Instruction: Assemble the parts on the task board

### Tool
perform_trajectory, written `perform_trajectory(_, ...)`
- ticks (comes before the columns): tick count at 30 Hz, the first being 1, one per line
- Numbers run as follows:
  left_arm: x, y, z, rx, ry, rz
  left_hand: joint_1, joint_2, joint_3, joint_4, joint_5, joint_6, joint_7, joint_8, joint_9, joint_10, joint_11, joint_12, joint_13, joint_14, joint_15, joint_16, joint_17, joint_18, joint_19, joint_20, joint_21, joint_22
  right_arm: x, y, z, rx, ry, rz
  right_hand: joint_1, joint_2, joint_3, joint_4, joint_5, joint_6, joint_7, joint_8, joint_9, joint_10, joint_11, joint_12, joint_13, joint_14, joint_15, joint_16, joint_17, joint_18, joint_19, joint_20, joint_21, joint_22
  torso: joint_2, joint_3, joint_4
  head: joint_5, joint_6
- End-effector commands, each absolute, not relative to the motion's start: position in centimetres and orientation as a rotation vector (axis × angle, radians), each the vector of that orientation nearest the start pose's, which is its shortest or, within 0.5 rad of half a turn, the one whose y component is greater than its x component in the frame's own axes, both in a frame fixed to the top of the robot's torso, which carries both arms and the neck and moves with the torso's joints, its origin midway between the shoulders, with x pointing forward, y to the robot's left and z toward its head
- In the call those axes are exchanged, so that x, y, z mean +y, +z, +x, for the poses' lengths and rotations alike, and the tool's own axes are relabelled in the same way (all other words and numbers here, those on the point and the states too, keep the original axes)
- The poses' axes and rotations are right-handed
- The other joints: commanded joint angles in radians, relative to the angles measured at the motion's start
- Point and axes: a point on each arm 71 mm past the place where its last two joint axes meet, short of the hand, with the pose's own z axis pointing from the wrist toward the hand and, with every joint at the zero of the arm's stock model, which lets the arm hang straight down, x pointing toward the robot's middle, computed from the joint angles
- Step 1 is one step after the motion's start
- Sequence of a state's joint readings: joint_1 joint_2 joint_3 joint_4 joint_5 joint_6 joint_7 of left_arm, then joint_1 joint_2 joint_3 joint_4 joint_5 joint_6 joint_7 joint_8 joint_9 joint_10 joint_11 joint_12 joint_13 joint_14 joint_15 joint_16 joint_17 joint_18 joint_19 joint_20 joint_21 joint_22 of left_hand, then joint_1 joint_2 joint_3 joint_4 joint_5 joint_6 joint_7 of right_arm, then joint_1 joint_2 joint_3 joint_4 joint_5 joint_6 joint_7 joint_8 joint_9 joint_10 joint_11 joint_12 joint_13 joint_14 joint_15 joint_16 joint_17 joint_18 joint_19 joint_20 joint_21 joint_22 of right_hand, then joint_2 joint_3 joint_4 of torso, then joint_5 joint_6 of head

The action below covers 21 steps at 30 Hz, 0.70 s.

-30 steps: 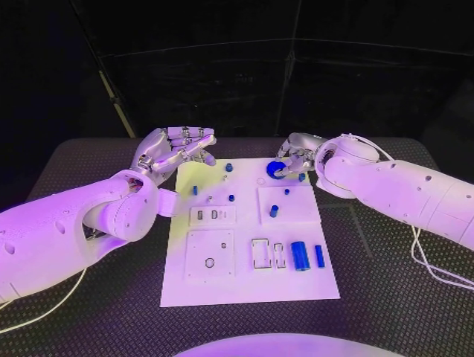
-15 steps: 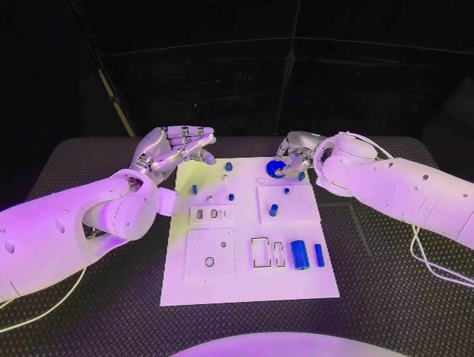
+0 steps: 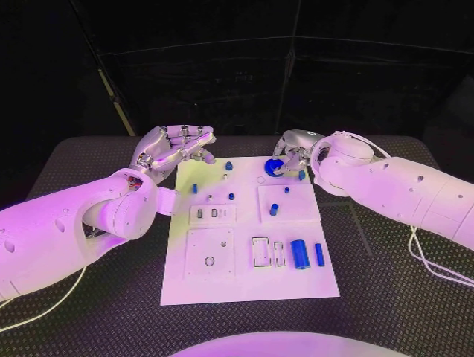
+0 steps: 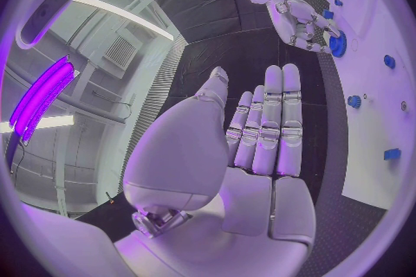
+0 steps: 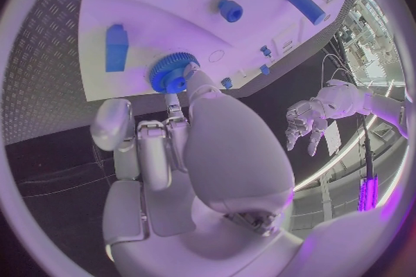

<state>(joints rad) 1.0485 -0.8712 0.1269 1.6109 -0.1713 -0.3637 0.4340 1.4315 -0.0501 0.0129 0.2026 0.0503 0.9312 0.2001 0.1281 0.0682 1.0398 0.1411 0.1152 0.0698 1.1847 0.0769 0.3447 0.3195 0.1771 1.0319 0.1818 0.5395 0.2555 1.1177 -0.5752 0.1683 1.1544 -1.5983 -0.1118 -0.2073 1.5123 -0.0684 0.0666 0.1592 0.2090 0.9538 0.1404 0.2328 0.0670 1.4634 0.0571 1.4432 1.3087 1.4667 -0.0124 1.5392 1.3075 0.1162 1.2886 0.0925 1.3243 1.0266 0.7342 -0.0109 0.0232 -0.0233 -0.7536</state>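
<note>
A: Report change, left to right in the head view.

B: The left hand stayed at upper centre-left, just off the board's far left corner. It was released, fingers straight and side by side, holding nothing; its wrist view confirmed this. No change in position over the last second.

A: And the right?

B: The right hand had crept slightly leftward and upward in the frame. Its fingertips touched the gear at the board's upper right. The gear itself had hardly shifted. I could not tell whether the hand pinched it or only pressed on it.

A: Consequence for the task?

B: In my judgement the gear was being picked up. The other parts remained unassembled: a cylinder and a bar lay loose at lower centre-right.

A: Materials and shapes.

B: Board: a flat, matte white rectangular plate with raised square panels and rectangular slots. Gear: a blue toothed disc, probably plastic. Cylinder: smooth, round and blue. Pegs: short blue studs standing upright. Table: black, with a ribbed tread pattern. Hands: silver segments with a metallic sheen, on glossy white arms.
</note>
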Motion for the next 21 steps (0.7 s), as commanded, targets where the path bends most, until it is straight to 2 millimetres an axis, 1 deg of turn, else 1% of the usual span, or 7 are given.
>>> perform_trajectory(1,20.0,-17.3,46.9,1.337,-1.607,-0.994,0.002,0.009,-0.007,0.0,0.001,0.007,-0.002,-0.003,-0.001,0.005,0.002,-0.005,-0.001,-0.005,0.001,0.006,0.001,0.003,-0.007,-0.002,0.003,0.001,-17.6,-18.9,55.4,1.692,0.475,-0.09,-0.001,0.019,0.014,-0.004,0.01,0.014,-0.002,0.003,0.002,0.028,-0.006,0.011,0.13,0.087,-0.007,0.004,0.182,-0.013,0.007,-0.003,0.009,0.005,0.0,0.0004,0.0009,0.0,0.001)
perform_trajectory(6,20.0,-17.3,46.9,1.338,-1.607,-0.994,0.002,0.009,-0.007,0.0,0.001,0.007,-0.002,-0.003,-0.001,0.005,0.002,-0.005,-0.001,-0.005,0.001,0.006,0.001,0.003,-0.007,-0.002,0.003,0.001,-16.5,-18.0,54.5,1.636,0.542,-0.093,-0.015,0.013,0.029,-0.008,0.027,0.021,-0.003,-0.006,0.0,0.034,-0.006,0.02,0.14,0.089,-0.008,0.007,0.189,-0.014,0.012,-0.005,0.013,0.012,0.0,0.0007,0.0006,0.003,0.003)
perform_trajectory(9,20.0,-17.3,46.9,1.338,-1.607,-0.995,0.003,0.01,-0.007,0.0,0.001,0.008,-0.002,-0.003,-0.001,0.006,0.002,-0.005,-0.001,-0.006,0.001,0.006,0.002,0.003,-0.007,-0.002,0.004,0.001,-15.4,-17.4,53.8,1.606,0.583,-0.105,-0.021,0.011,0.033,-0.009,0.032,0.021,-0.003,-0.009,-0.001,0.035,-0.006,0.022,0.142,0.089,-0.008,0.008,0.191,-0.014,0.013,-0.005,0.014,0.014,0.0,0.0004,0.0,0.005,0.004)
perform_trajectory(13,20.0,-17.3,46.9,1.337,-1.608,-0.994,0.003,0.01,-0.007,0.0,0.001,0.008,-0.002,-0.003,-0.001,0.006,0.002,-0.005,-0.001,-0.006,0.001,0.006,0.002,0.003,-0.007,-0.002,0.004,0.001,-13.9,-16.9,53.2,1.58,0.611,-0.125,-0.03,0.006,0.039,-0.009,0.035,0.016,-0.001,-0.018,-0.002,0.033,-0.005,0.019,0.14,0.089,-0.007,0.008,0.191,-0.015,0.013,-0.005,0.015,0.014,0.0,0.0001,0.0016,0.006,0.006)
perform_trajectory(14,20.0,-17.3,46.9,1.337,-1.607,-0.994,0.003,0.01,-0.007,0.0,0.001,0.008,-0.002,-0.003,-0.001,0.006,0.002,-0.005,-0.001,-0.006,0.001,0.006,0.002,0.003,-0.007,-0.002,0.004,0.001,-13.2,-16.7,53.0,1.568,0.618,-0.136,-0.033,0.006,0.04,-0.009,0.035,0.016,0.0,-0.019,-0.002,0.033,-0.004,0.019,0.14,0.089,-0.007,0.008,0.191,-0.015,0.013,-0.005,0.015,0.014,0.0,0.0,0.0023,0.007,0.007)
perform_trajectory(19,20.1,-17.3,46.9,1.334,-1.605,-0.994,0.003,0.01,-0.007,0.0,0.001,0.008,-0.002,-0.003,-0.001,0.006,0.002,-0.005,-0.001,-0.006,0.001,0.006,0.002,0.003,-0.007,-0.002,0.004,0.001,-11.1,-16.5,52.8,1.556,0.627,-0.156,-0.043,0.005,0.046,-0.007,0.032,0.019,0.0,-0.023,-0.002,0.034,-0.004,0.02,0.141,0.09,-0.006,0.009,0.194,-0.015,0.015,-0.004,0.017,0.018,0.0,-0.0017,0.0027,0.01,0.005)
perform_trajectory(21,20.1,-17.3,46.9,1.334,-1.605,-0.994,0.003,0.01,-0.007,-0.001,0.001,0.008,-0.002,-0.003,-0.001,0.006,0.002,-0.005,-0.001,-0.006,0.001,0.006,0.002,0.003,-0.007,-0.002,0.004,0.001,-10.5,-16.9,52.6,1.565,0.628,-0.168,-0.045,0.005,0.047,-0.007,0.032,0.02,0.0,-0.024,-0.002,0.034,-0.004,0.02,0.142,0.09,-0.006,0.009,0.194,-0.016,0.015,-0.004,0.017,0.019,0.0,-0.002,0.0024,0.012,0.004)
